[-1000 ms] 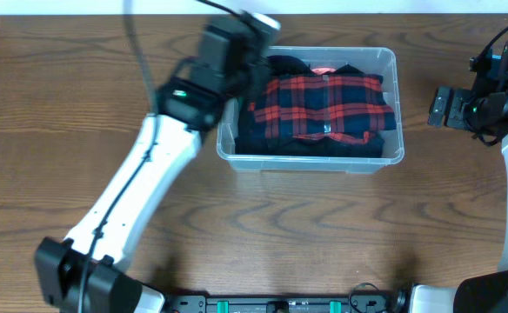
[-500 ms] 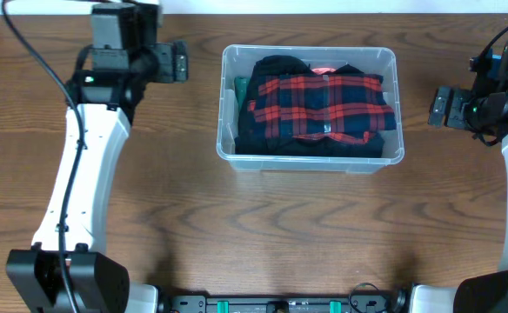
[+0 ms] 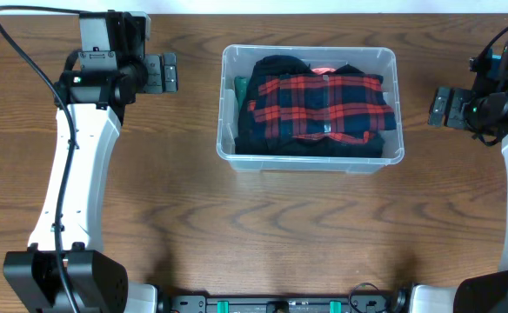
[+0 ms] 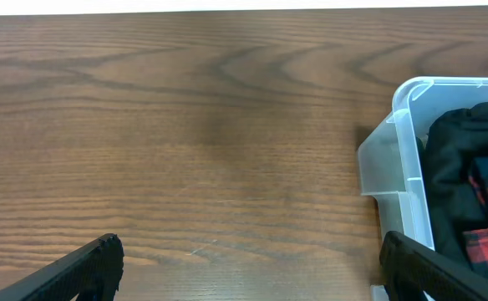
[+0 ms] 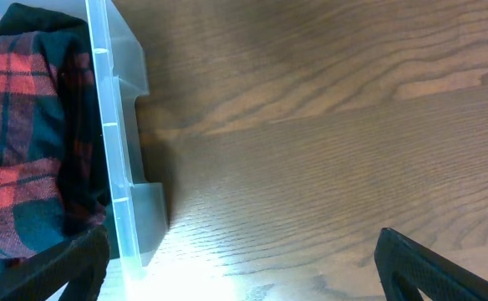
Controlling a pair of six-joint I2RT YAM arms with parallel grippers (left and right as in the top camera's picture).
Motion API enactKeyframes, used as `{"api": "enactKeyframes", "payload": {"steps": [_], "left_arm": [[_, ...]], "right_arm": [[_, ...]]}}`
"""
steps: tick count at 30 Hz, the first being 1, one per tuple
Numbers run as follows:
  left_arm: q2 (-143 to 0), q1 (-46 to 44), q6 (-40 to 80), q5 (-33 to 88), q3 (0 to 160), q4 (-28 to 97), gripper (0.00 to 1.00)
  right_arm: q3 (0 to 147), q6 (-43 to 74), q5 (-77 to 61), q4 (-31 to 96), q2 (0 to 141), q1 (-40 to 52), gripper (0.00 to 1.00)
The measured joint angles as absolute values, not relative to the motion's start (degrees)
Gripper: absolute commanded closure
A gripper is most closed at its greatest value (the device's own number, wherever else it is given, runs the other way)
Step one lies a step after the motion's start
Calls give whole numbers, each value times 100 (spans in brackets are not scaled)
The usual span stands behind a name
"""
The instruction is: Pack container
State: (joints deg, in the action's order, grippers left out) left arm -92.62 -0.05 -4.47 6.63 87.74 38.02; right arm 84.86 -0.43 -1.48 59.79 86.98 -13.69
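The container, a clear plastic tub, stands in the middle of the table. It holds a folded red and navy plaid shirt on top of dark clothing. A greenish item shows against its left wall. My left gripper hovers open and empty left of the tub, over bare table. In the left wrist view the left gripper has the tub's corner by its right finger. My right gripper is open to the right of the tub. In the right wrist view the right gripper holds nothing.
The wooden table runs wide in front of the tub and to both sides. Its far edge lies just behind the left gripper. A black cable loops above the left arm.
My left arm has swung from over the tub's left end out to the left, and its gripper has gone from shut to open. The right arm has not moved.
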Motion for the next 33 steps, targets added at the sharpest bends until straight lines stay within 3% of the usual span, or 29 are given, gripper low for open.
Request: {"api": "enactKeyframes", "payload": {"steps": [21, 33], "left_arm": [[-9262, -5, -447, 663, 8774, 3804, 2], [-9262, -5, -447, 666, 8774, 3813, 2]], "right_arm": [[8486, -43, -130, 5979, 8801, -1229, 1], [8484, -43, -169, 5977, 7935, 1162, 1]]}}
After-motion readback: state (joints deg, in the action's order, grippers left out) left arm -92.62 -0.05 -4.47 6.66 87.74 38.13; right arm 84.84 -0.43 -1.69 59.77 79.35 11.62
